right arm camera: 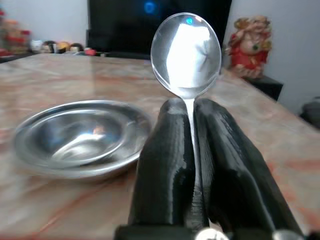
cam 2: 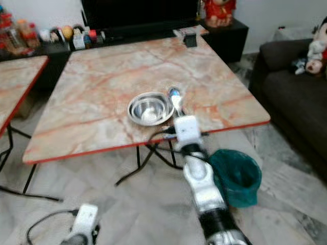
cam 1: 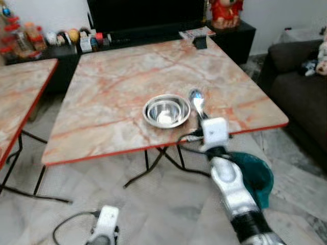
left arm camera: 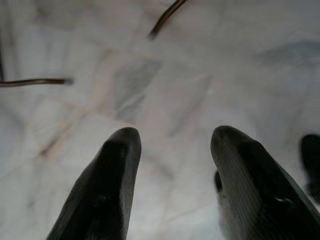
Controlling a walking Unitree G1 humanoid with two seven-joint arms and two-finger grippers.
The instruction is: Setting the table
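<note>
Marble-patterned and red-edged, the table (cam 1: 112,97) stands in a living room with a dark media unit behind it and a sofa (cam 1: 301,92) off to the right. Low on the left, the left hand (left arm camera: 172,165) hangs over the pale floor, its two black fingers spread apart and holding nothing. Near the table's front edge sit two nested steel bowls (cam 1: 166,111), shallow, rigid and probably light enough to skid if nudged. Just to their right, the right hand (right arm camera: 192,150) has its fingers pressed together on the handle of a metal spoon (right arm camera: 186,54), whose bowl end sticks out above the tabletop, close beside the steel bowls.

The spoon is stiff, thin and polished, so likely slippery; a pinch well along the handle, as here, should keep it from pivoting. Open tabletop lies to the right of the bowls and beyond them, ample for laying the spoon flat. The front edge is close, so a spoon set down short could tip off toward the green bin (cam 1: 258,176) below.
</note>
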